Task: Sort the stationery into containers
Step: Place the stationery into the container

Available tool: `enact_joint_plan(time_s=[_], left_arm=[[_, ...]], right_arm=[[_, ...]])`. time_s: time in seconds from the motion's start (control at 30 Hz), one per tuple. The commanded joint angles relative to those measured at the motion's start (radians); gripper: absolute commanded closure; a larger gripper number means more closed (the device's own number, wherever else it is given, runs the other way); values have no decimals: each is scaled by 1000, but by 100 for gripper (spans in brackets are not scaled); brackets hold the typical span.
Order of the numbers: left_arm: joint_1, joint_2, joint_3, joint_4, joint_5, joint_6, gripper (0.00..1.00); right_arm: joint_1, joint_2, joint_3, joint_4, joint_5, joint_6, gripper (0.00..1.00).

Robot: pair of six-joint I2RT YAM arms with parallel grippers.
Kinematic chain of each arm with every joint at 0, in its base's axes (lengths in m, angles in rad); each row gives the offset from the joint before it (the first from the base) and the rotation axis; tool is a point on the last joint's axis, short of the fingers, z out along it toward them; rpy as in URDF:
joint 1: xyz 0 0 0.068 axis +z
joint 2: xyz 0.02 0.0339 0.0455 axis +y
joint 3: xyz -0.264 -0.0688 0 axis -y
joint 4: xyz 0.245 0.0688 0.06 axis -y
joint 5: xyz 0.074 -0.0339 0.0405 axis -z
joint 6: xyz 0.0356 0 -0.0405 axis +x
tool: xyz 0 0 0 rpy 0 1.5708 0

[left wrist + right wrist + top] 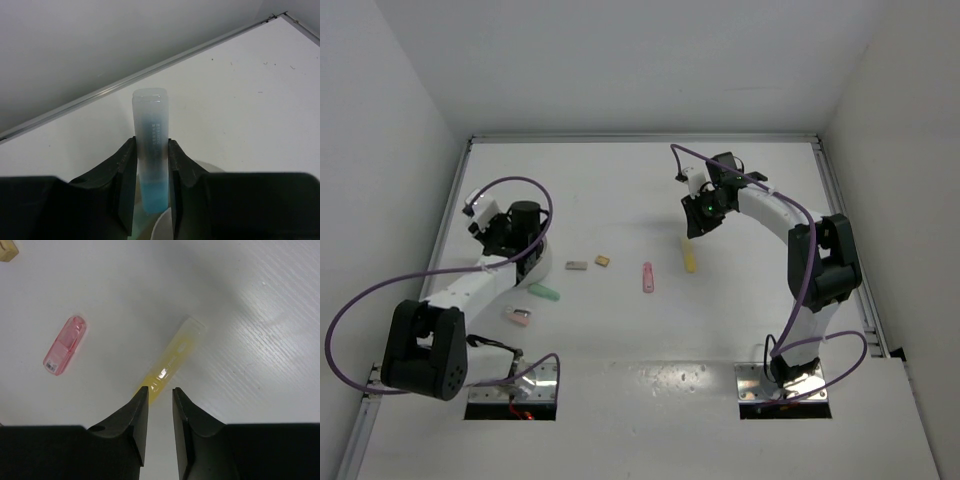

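My left gripper (523,232) (151,150) is shut on a clear blue-tipped pen (150,125), held upright over the small white bowl (549,263) (162,227). My right gripper (703,214) (160,389) is open and empty, hovering just above the near end of a yellow marker (690,256) (174,356) lying on the table. A pink marker (647,277) (65,345) lies to its left. A tan block (603,261) (7,250), a grey block (576,266), a green marker (544,293) and a pink-and-clear item (517,316) lie near the left arm.
White walls enclose the table on three sides, with a metal rail (150,72) along the back edge. The arm bases (510,385) (782,385) sit at the near edge. Purple cables (380,290) loop around both arms.
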Motion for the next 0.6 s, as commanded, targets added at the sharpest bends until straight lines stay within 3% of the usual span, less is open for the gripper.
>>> enact_joint_plan(time_s=[0.0,0.1,0.27,0.57], left_arm=[[3,-28,-22,-86,46,-16,69],[12,-51,-22,-86,56,-16,59],[21,-71,-22,-95,66,-16,50],[39,-175,28,-105,92,24,48]], right_arm=[[7,-45,-3,18,-6,-6,73],[7,-45,-3,9,-6,-6,73],[7,-45,-3,9,-16,-6,73],[7,-45,-3,9,-16,-6,71]])
